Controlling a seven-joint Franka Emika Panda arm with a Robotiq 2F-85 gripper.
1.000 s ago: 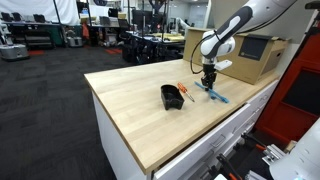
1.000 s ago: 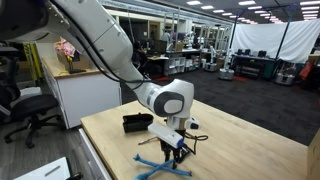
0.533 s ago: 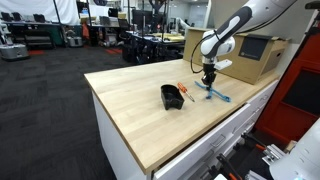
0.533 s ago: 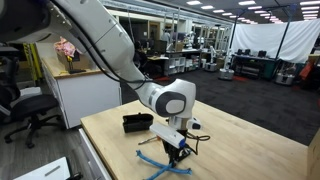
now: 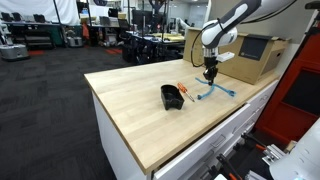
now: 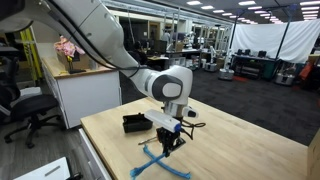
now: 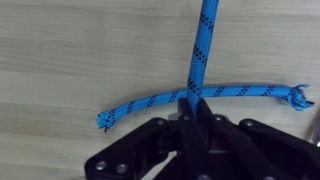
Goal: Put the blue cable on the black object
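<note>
In an exterior view, the gripper hangs over the far end of the wooden table, pinched shut on the blue cable. The held strand slopes down from it toward the wood. The black object sits well apart, nearer the table's middle, with a small orange-red item just beside it and a cardboard box behind the arm.

From the opposite side, the gripper holds one piece of the blue cable near its end, the other end trailing to the tabletop, a second piece lying crossed under it. The black object lies behind it.

In the wrist view, the jaws are closed around the blue cable where the strands cross, bare wood beneath.

To my eye the grasp is made and the carry is in hand. Next the arm needs to rise enough for the loose end to clear, travel over to the black object and let go above it.
</note>
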